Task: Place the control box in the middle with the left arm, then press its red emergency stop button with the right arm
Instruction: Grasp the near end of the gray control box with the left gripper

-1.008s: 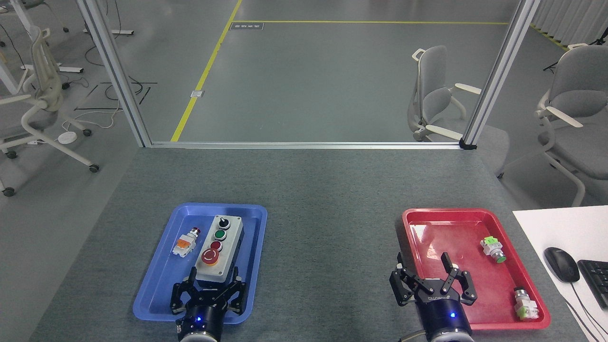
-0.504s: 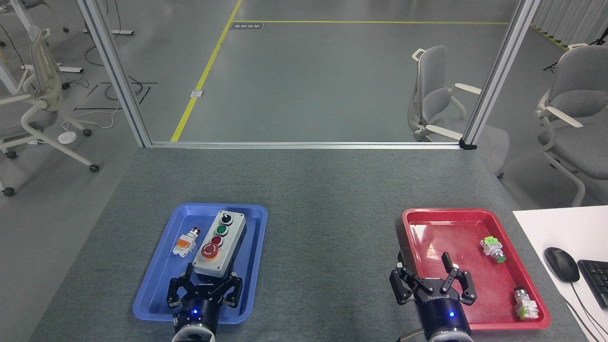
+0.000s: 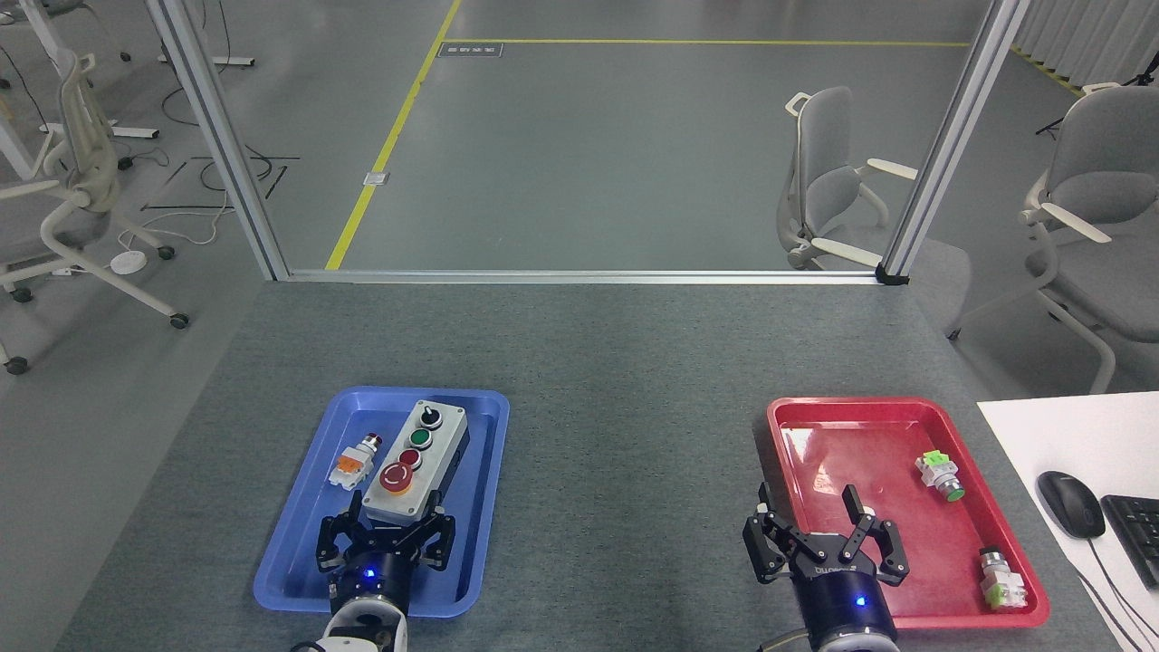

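Observation:
The control box [image 3: 414, 464] lies in the blue tray [image 3: 290, 543], its long axis slanted, black knob at the far end. Its red emergency stop button [image 3: 397, 477] sits nearest me, cap up. My left gripper [image 3: 389, 527] clasps the box's near end, one finger on each side, shut on it. My right gripper [image 3: 819, 532] hovers open over the near left corner of the red tray [image 3: 869, 435], holding nothing. The middle [image 3: 634, 471], bare grey felt tabletop, lies between the two trays.
A loose orange-bodied push button [image 3: 353, 464] lies left of the box in the blue tray. Two green-bodied button parts [image 3: 939, 475] [image 3: 1000, 581] lie in the red tray. A white desk with a mouse [image 3: 1070, 503] and a keyboard [image 3: 1143, 534] adjoins on the right.
My left gripper has shifted left and moved forward slightly, and the control box's near end has swung left with it, so the box slants more. The right arm has stayed still.

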Available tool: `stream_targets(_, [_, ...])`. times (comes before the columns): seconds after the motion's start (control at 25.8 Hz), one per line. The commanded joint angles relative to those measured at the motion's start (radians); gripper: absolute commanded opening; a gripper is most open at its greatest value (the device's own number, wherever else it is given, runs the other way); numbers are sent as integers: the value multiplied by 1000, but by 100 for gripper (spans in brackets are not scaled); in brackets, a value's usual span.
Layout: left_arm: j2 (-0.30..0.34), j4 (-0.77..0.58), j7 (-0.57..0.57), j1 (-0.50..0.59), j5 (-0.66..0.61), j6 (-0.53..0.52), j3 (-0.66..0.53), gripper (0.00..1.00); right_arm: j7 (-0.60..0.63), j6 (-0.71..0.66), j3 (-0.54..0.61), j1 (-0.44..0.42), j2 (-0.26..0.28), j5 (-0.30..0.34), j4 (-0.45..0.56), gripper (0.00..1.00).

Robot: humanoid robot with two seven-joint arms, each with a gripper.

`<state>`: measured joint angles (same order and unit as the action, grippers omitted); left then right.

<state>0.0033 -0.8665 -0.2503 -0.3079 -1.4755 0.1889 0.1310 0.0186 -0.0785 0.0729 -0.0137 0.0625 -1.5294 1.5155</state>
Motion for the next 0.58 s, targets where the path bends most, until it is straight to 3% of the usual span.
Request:
stream_targets(0.0, [-11, 55, -4, -23, 7, -8, 1, 99, 0, 0, -1, 0, 2, 0, 0, 98])
stream_targets(0.31, [-22, 69, -3, -62, 9, -11, 7, 98, 0, 0, -1, 1, 3, 2, -8, 98])
stream_targets(0.43, [-20, 69, -1, -73, 9, -51, 7, 76, 0, 0, -1, 1, 2, 2, -12, 98])
stream_targets(0.54, [-8, 69, -1, -74, 9, -135, 6, 41, 0, -9, -1, 0, 2, 2, -14, 98])
